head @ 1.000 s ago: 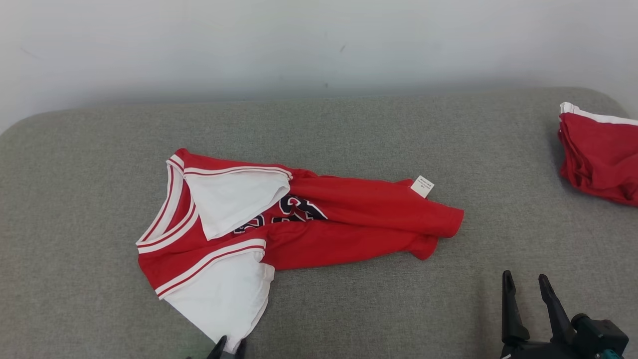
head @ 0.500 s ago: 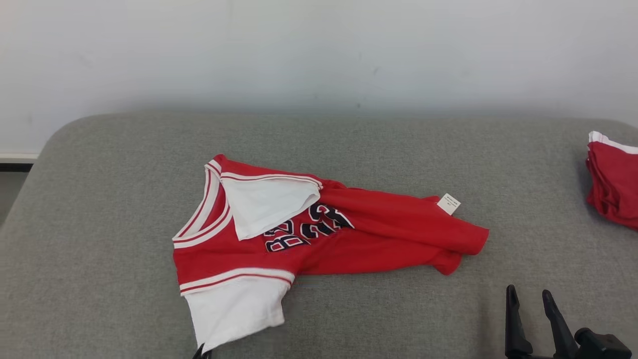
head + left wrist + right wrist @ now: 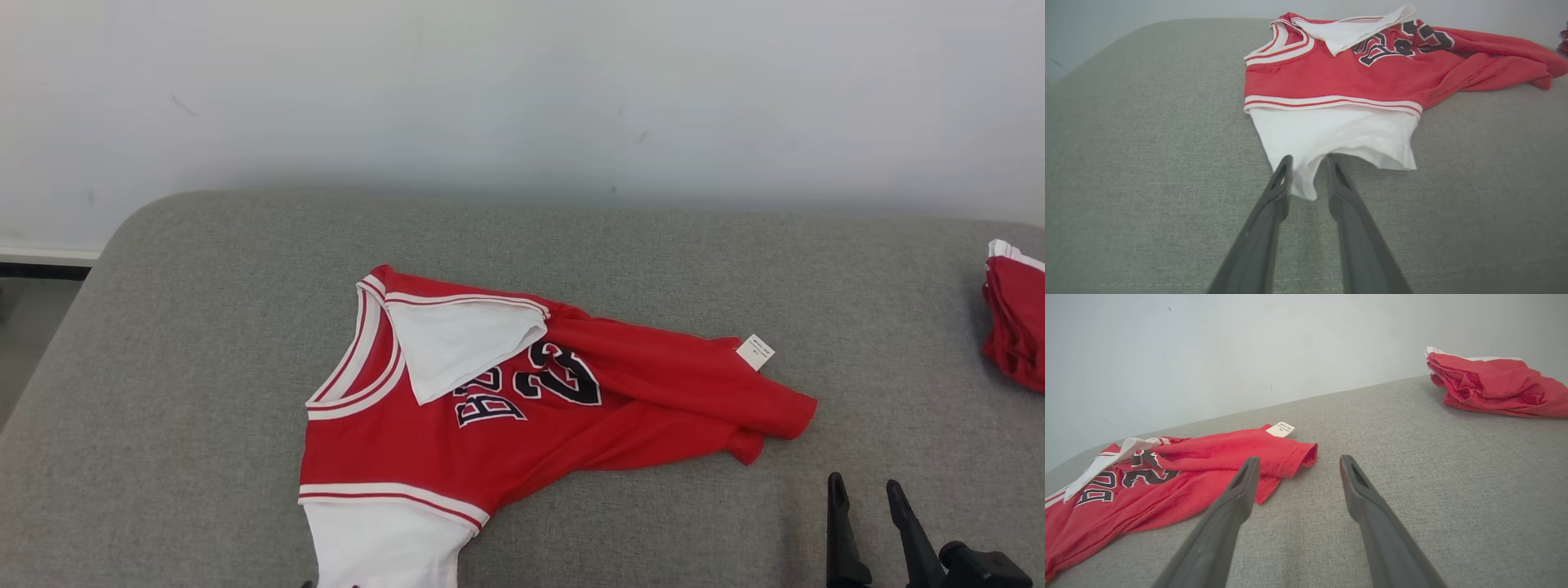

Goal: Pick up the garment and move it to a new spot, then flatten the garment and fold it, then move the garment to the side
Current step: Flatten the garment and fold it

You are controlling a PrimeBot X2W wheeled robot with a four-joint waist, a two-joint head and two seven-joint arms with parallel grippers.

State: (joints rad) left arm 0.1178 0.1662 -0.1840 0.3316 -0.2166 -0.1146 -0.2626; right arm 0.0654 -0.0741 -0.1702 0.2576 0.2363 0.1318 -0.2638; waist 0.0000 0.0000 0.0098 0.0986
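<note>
The garment (image 3: 457, 441) is a red jersey with white sleeves and dark lettering, lying crumpled on the grey padded surface (image 3: 204, 327), its hem end bunched to the right with a white tag (image 3: 755, 351). In the left wrist view the near white sleeve (image 3: 1339, 134) is drawn flat toward me. My left gripper (image 3: 1309, 161) is low over the surface, fingers apart, and the sleeve's corner lies loose between the tips. My right gripper (image 3: 865, 490) stands open at the lower right, just short of the red hem (image 3: 1290, 457), with nothing between its fingers (image 3: 1245, 473).
A second red garment (image 3: 1016, 327) lies bunched at the far right edge of the surface, also in the right wrist view (image 3: 1490, 384). A pale wall runs behind. The surface's rounded left corner drops to the floor (image 3: 24, 327).
The head camera has shifted. The near sleeve was pulled toward the front edge, spreading the chest so more lettering shows. My left fingers closed on the sleeve, then parted. The right gripper stays open.
</note>
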